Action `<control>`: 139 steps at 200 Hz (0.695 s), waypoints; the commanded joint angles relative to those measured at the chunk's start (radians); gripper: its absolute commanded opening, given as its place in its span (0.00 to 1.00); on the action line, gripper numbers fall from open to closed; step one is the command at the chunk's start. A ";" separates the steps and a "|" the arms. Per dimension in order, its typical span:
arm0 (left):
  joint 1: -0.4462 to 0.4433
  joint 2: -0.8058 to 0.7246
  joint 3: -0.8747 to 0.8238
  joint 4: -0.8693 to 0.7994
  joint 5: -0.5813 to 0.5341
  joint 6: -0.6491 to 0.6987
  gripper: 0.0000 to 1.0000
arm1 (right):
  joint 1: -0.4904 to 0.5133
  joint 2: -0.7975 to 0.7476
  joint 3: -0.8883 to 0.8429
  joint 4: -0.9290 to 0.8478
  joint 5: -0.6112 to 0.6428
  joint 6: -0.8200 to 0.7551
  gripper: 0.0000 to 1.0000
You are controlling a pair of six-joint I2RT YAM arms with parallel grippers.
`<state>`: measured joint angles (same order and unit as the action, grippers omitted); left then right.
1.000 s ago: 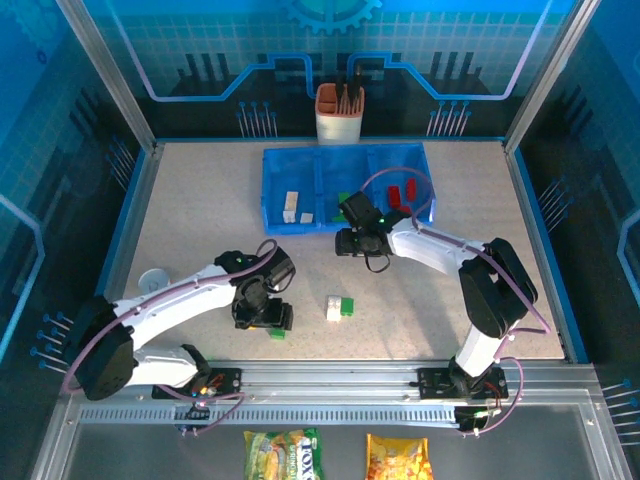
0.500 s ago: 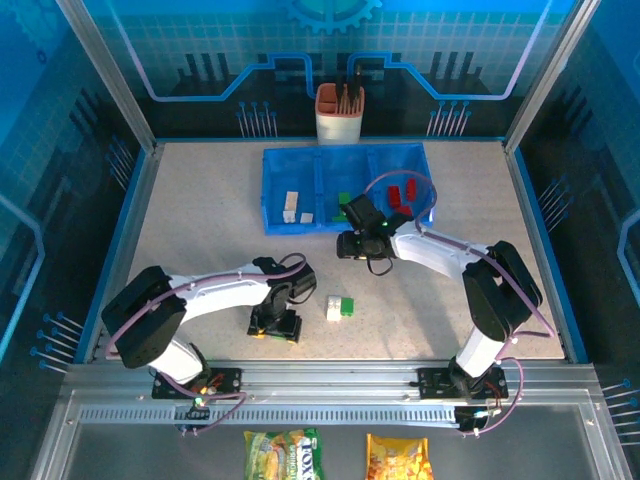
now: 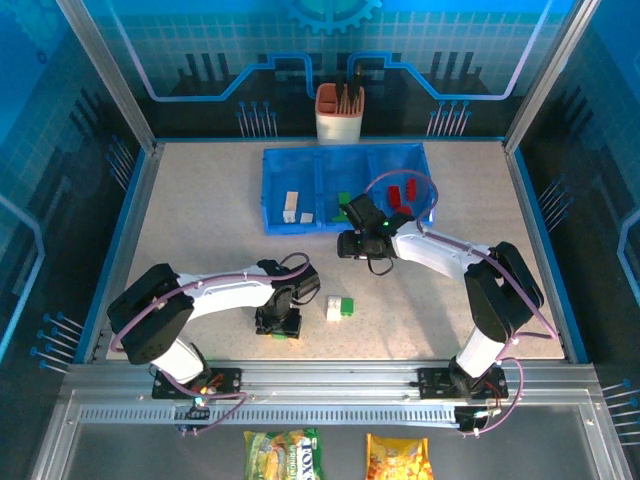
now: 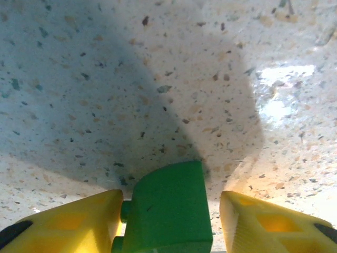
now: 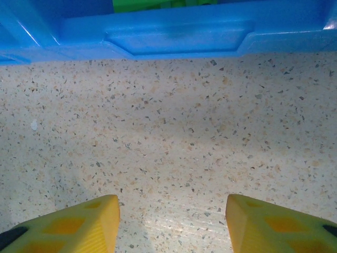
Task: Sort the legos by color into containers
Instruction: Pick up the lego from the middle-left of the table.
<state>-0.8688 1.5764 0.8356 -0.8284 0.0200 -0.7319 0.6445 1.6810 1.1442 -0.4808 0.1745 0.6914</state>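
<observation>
Swung the left arm (image 3: pixel 215 293) elbow in from the left edge, carried the left hand (image 3: pixel 278 322) rightward and low over the green lego (image 4: pixel 168 211), narrowed its fingers (image 4: pixel 79 221) to flank that brick, eased the right hand (image 3: pixel 352 243) slightly rightward.

Speckled table (image 4: pixel 158 79), glossy patch; smooth plastic green brick (image 4: pixel 168 216) & blue tray (image 5: pixel 174 34).

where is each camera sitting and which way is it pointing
Top external: above and behind the bases, looking down on the table, blue tray and both arms.
Left wrist: on the left arm, facing down at a green brick between its yellow fingers.
Right wrist: on the right arm, facing low across the table to the tray's near wall; yellow fingers apart.
Shared: top and right wrist both show the tray.
</observation>
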 commanded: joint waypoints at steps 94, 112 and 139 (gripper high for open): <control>-0.019 -0.047 0.017 -0.052 -0.030 -0.031 0.40 | -0.015 -0.053 -0.022 -0.029 0.004 0.014 0.55; -0.018 -0.050 0.048 -0.067 -0.041 -0.029 0.39 | -0.016 -0.058 -0.024 -0.037 0.009 0.013 0.56; -0.018 -0.022 0.108 -0.066 -0.038 -0.003 0.39 | -0.020 -0.077 -0.041 -0.044 0.017 0.011 0.55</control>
<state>-0.8787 1.5509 0.8757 -0.8642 -0.0013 -0.7456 0.6437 1.6466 1.1255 -0.4908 0.1753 0.6918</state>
